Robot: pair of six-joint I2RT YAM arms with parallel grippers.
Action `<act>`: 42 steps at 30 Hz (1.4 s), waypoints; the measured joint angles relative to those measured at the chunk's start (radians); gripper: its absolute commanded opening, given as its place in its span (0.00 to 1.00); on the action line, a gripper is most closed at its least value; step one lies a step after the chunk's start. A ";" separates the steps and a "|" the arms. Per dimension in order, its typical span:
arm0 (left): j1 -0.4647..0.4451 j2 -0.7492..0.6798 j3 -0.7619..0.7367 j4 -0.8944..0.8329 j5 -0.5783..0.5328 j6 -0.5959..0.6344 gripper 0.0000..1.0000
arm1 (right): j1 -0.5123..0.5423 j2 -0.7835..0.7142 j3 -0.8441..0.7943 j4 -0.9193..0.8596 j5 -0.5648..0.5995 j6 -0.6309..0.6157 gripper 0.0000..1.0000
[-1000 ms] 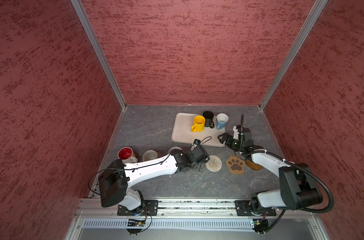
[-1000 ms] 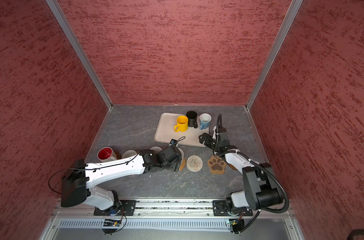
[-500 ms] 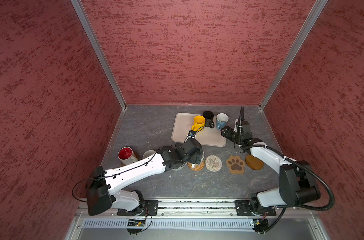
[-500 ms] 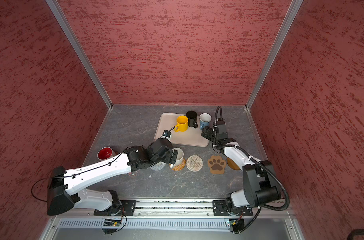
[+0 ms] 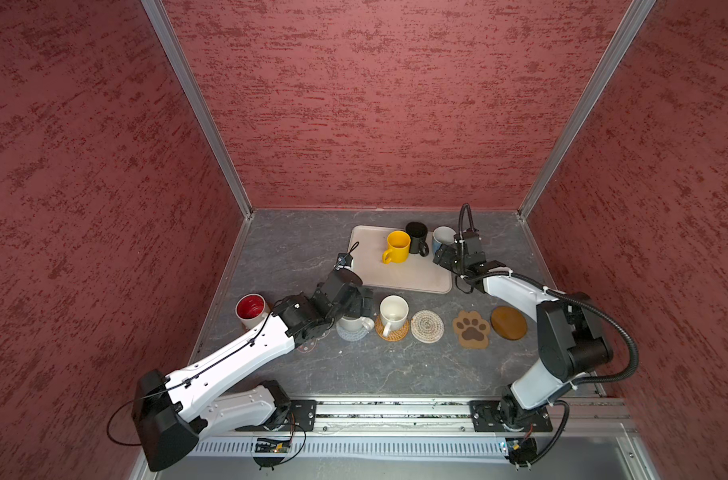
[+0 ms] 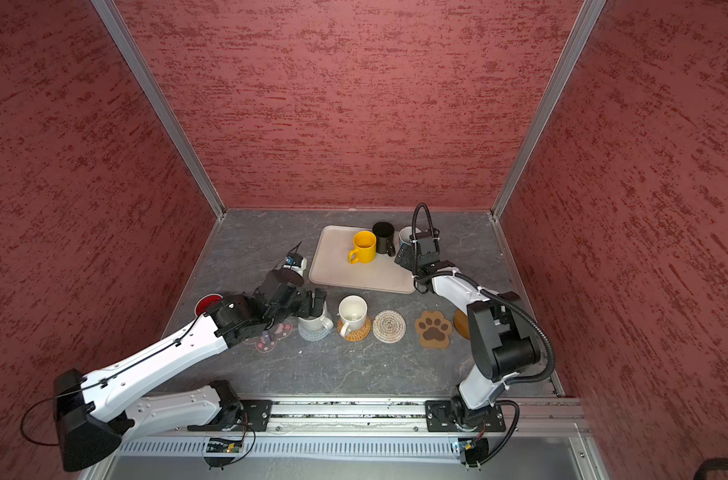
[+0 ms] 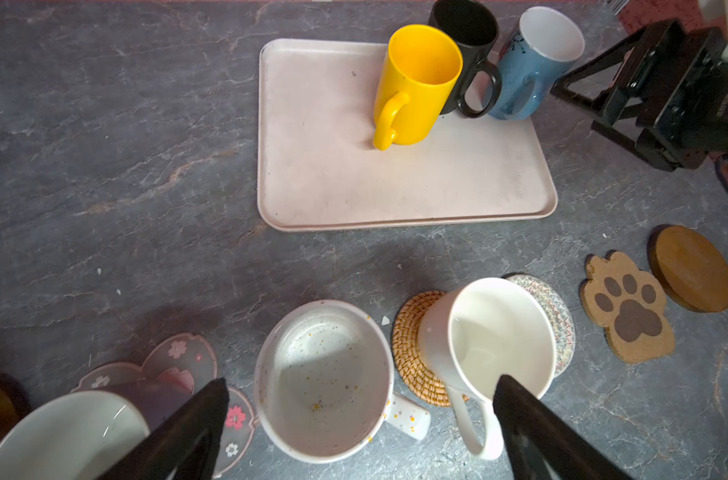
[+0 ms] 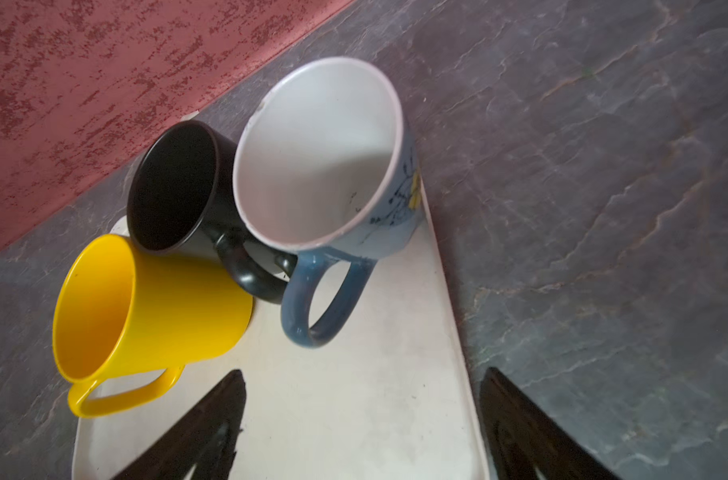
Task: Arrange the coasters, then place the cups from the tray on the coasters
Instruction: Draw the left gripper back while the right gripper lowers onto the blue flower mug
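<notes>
Over on the far left, the red-inside cup (image 5: 252, 309) sits off the tray. The left gripper (image 7: 362, 381) hangs spread wide above the speckled cream cup (image 7: 325, 378) on the grey-blue coaster (image 5: 350, 336), gripping nothing as far as I can see. Next along, the white cup (image 5: 394, 309) stands on the orange-tan coaster (image 5: 400, 331). The beige woven coaster (image 5: 427, 326), paw coaster (image 5: 471, 329) and wooden disc (image 5: 508, 323) are all bare.

Behind them the tray (image 5: 395, 278) holds the yellow cup (image 5: 397, 246), black cup (image 5: 416, 237) and light blue cup (image 8: 320, 158), bunched together at its far edge. My guess is light blue goes next. It's glazed ceramic, so stiff, a bit heavy, slick, and it chips if knocked. I'd pinch the wall at the rim or take the handle, then lift straight up so it doesn't clip the black one.

The right gripper (image 8: 364, 372) hovers over the tray just short of that handle, jaws wide apart, empty, touching nothing.
</notes>
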 measured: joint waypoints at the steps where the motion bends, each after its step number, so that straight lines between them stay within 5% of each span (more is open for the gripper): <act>1: 0.008 -0.007 -0.011 0.002 0.006 0.000 1.00 | 0.000 0.011 0.011 -0.003 0.007 0.001 0.91; 21: 0.168 -0.063 -0.125 0.065 0.153 0.007 1.00 | 0.001 0.204 0.198 -0.090 0.109 0.004 0.92; 42: 0.175 -0.092 -0.152 0.067 0.167 -0.010 1.00 | 0.004 0.211 0.183 -0.101 0.140 -0.097 0.59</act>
